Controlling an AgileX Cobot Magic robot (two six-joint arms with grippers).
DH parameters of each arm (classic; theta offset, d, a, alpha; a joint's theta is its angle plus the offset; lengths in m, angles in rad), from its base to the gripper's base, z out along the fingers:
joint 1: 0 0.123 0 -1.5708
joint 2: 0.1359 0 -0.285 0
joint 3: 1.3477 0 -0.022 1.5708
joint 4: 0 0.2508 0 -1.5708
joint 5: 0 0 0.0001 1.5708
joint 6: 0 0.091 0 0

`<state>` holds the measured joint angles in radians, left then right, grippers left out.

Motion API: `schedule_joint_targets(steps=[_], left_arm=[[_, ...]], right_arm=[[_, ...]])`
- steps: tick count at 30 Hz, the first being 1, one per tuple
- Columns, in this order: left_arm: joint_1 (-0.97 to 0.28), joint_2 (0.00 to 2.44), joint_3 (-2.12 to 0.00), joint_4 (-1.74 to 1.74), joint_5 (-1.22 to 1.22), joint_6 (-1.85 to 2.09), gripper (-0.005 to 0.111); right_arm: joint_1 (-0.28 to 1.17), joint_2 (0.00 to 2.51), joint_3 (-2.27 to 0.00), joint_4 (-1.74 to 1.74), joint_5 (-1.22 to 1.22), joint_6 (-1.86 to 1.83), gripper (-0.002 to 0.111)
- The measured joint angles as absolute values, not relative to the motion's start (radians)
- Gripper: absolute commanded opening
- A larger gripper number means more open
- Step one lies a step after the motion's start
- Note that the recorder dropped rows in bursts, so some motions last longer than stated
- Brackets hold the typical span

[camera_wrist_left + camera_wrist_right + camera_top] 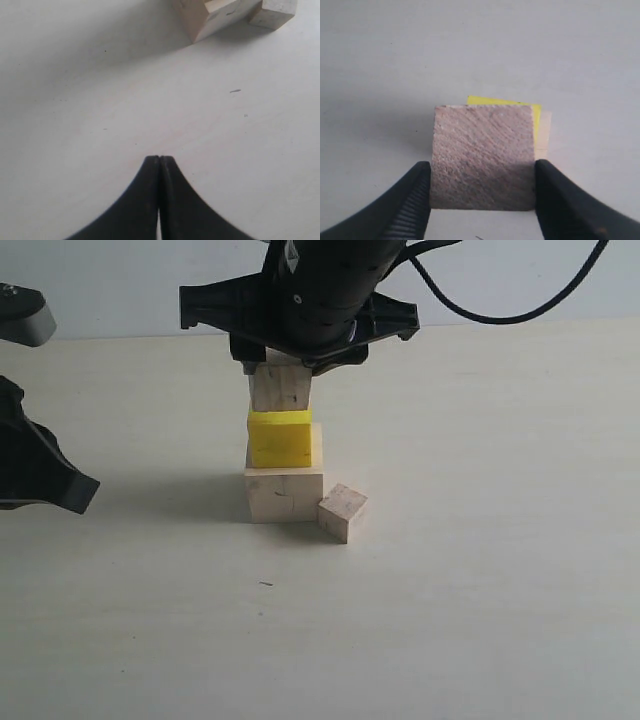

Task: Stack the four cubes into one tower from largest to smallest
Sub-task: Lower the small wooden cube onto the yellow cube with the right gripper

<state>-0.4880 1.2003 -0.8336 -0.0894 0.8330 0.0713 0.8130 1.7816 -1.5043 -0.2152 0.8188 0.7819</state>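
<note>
On the white table (480, 590), two cubes stand stacked.
Lowest sits the big pale wooden cube (285, 495), then the bright yellow cube (280, 440), with the light-brown wooden cube (282, 390) grasped above them by the right end effector (482, 170). Beside them the smallest wooden cube (342, 512) touches the big one. The left end effector (159, 161) is clenched, holding nothing.

looks like a lab: bare pale tabletop (480, 620), blank wall (120, 290).
</note>
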Motion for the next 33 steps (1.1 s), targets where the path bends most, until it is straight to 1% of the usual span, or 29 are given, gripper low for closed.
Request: schedule_joint_targets(steps=[16,33], left_arm=[[-0.488,1.2,-0.834,-0.102,0.833,0.071,0.0],[-0.488,1.2,-0.834,-0.106,0.833,0.071,0.0]], right_arm=[[0.813,1.818,-1.504,-0.284,0.807,0.856,0.0],[0.813,1.832,-1.504,-0.28,0.782,0.867,0.0]])
